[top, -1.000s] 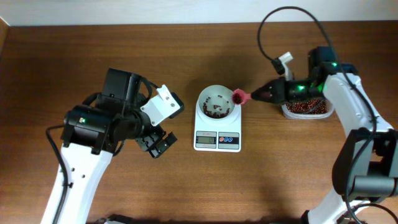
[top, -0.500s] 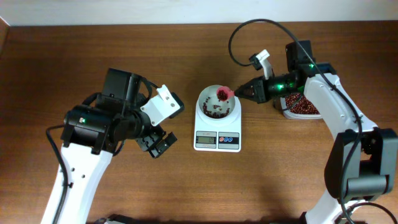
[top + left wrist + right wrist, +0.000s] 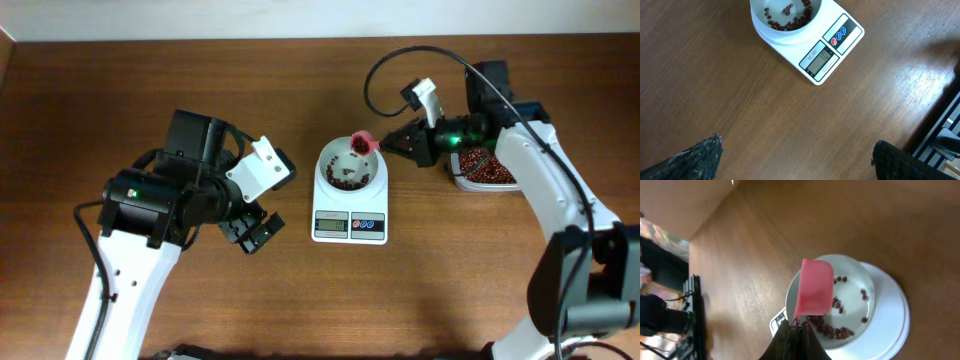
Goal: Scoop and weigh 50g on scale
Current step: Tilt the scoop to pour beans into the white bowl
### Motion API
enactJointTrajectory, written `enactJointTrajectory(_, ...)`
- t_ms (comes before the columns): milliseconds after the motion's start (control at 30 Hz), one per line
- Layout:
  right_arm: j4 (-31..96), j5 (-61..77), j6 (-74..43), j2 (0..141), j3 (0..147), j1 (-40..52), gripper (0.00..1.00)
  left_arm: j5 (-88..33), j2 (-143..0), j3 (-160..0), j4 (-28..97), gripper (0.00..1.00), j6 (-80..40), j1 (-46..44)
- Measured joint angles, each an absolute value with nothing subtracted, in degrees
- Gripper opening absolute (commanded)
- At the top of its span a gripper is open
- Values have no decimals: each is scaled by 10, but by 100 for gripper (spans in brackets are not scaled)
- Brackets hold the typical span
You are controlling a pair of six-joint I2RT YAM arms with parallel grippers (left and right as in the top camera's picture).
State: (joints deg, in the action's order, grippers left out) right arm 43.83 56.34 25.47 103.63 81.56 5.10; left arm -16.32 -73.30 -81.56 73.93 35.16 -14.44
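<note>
My right claw (image 3: pixel 398 142) is clenched on the narrow end of a small pink plastic scoop (image 3: pixel 362 144). In the overhead view it sits right of centre, in the upper half of the frame. The scoop is tilted over the upper right rim of the round white bowl (image 3: pixel 326 172). That bowl sits on the small white digital scale (image 3: pixel 349 226), in the middle of the frame on the brown wooden surface (image 3: pixel 450 290).

From my right wrist, the scoop (image 3: pixel 815 287) shows me its smooth pink back, so I cannot tell what it holds. It covers the left part of the bowl (image 3: pixel 880 305).

The dark red-brown beans (image 3: pixel 347 181) lie loose on the bowl's floor, most of them toward its lower side in the overhead view. More of the same beans fill a clear rectangular plastic tub (image 3: pixel 490 172) at the right of the frame, under my right arm.

My left claw (image 3: pixel 252 232) is released, its jaws spread wide and holding nothing. It hangs over bare wood left of the scale, apart from it. From my left wrist, its two dark fingers (image 3: pixel 695 159) fill the bottom corners, and the scale (image 3: pixel 837 47) lies at the top of the frame. I cannot read the grey display's digits for sure.
</note>
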Motion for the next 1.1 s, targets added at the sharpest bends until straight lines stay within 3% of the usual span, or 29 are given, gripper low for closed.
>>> enactJointTrajectory(433,429,454,322,1022,815,90,4,-163,-733,-816,739,99,352,-144)
enactJointTrajectory(1100,457,433,373,1022,815,109,4,-163,-733,-816,739,99,352,-144)
